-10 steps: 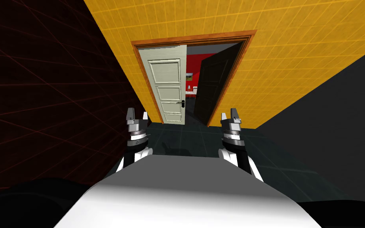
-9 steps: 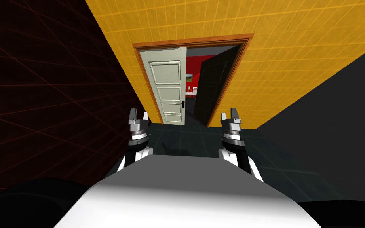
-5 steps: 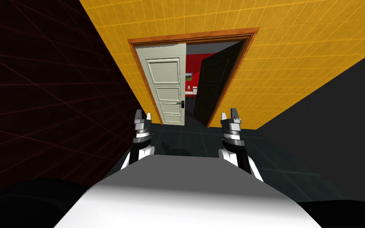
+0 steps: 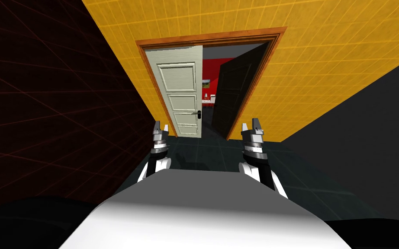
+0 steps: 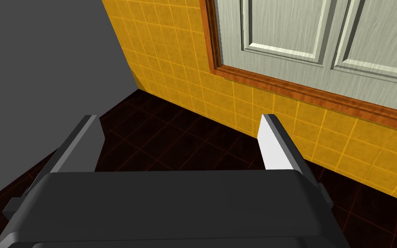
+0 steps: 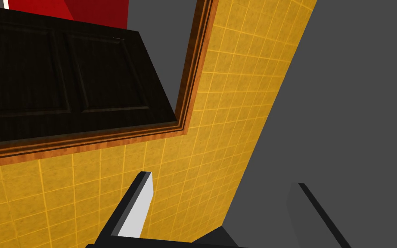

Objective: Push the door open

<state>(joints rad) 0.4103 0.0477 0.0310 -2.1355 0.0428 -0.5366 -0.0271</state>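
Left gripper (image 4: 160,127) and right gripper (image 4: 252,125) both gape wide, empty; the pale panelled door (image 4: 179,95) stands shut ahead of the left one, untouched.

white door (image 4: 178,97): pale grained wood, matt | frame (image 4: 211,39): varnished wood | wall (image 4: 324,65): mottled yellow tiles

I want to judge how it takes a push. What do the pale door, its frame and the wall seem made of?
Pale door: likely painted wood, matt, with streaky grain and raised panels. Frame: orange-brown wood, grain showing, perhaps varnished. Wall: yellow square tiles with paler joints, probably ceramic.
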